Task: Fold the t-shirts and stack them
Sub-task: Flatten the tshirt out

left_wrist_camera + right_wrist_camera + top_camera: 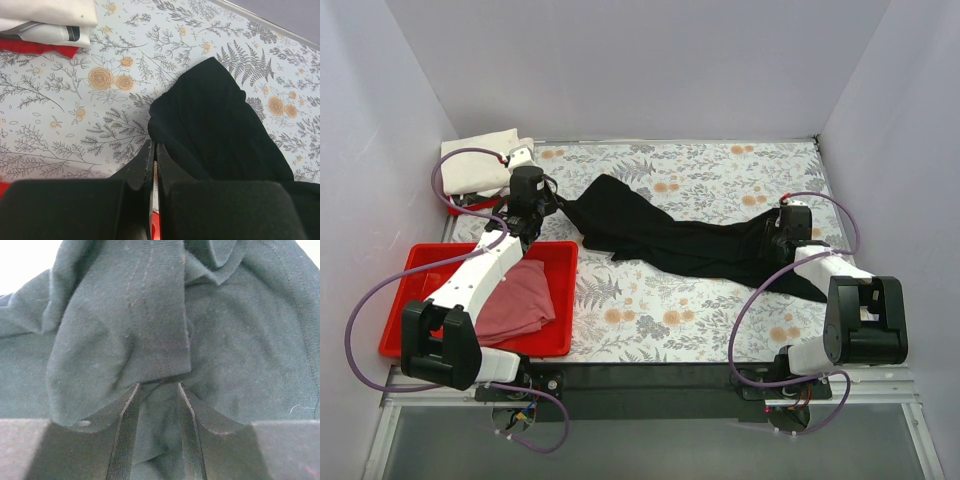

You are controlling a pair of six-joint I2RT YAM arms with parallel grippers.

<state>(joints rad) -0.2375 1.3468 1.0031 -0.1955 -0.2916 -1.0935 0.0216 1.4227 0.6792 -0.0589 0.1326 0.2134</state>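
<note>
The black t-shirt (pixel 680 245) lies stretched in a long bunch across the floral table (pixel 720 170). My left gripper (pixel 558 205) is at its left end; in the left wrist view the fingers (pixel 153 146) are closed to a thin slit at the shirt's edge (pixel 210 115). My right gripper (pixel 775 235) is at its right end, its fingers (pixel 157 386) part open at a thick fold of black cloth (pixel 125 325). The dusty pink t-shirt (pixel 518 300) lies crumpled in a red tray (pixel 560 255). The cream-white t-shirt (pixel 480 160) lies folded at the far left corner, also visible in the left wrist view (pixel 50 15).
A folded red cloth (pixel 470 207) peeks out under the cream shirt, also seen in the left wrist view (pixel 35 47). White walls close in the table on the left, back and right. Purple cables loop beside both arms.
</note>
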